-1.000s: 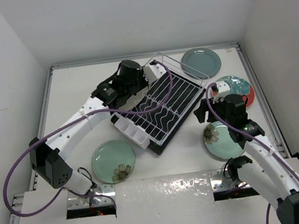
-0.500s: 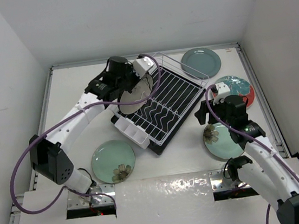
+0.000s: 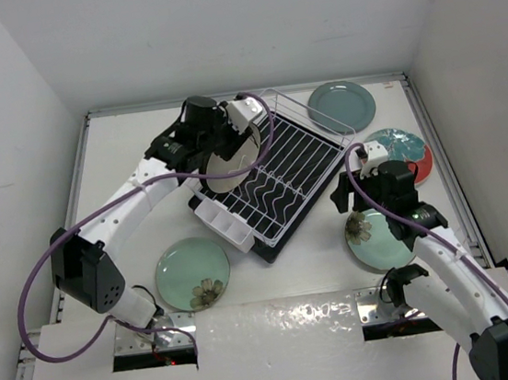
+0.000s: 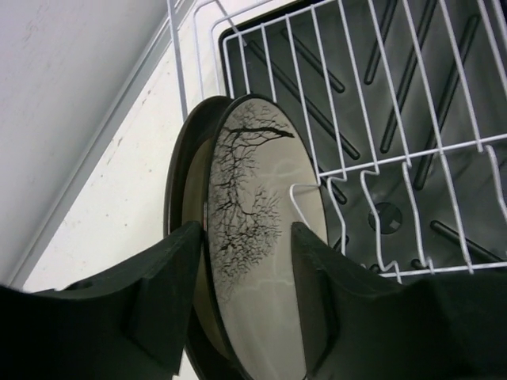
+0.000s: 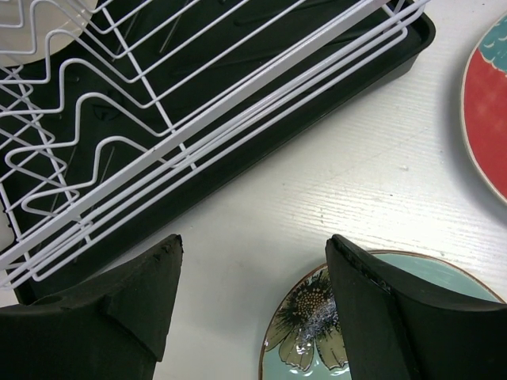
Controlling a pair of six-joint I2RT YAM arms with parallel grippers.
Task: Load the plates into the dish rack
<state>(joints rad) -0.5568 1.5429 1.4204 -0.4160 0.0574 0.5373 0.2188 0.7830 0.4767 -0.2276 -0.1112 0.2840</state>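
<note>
The left claw [image 4: 247,245] was opening around the cream plate with a dark brown rim [image 4: 253,182], which stood on edge and tilted at the far-left end of the dish rack [image 3: 280,173], its branch-patterned face turned right. The right claw [image 5: 253,245] hung released above the desk [image 3: 316,238], between the rack and the pale green flower plate [image 5: 305,332].

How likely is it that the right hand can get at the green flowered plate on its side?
Probably yes: the open right hand hovers just above the edge of that plate, with nothing between them.
</note>
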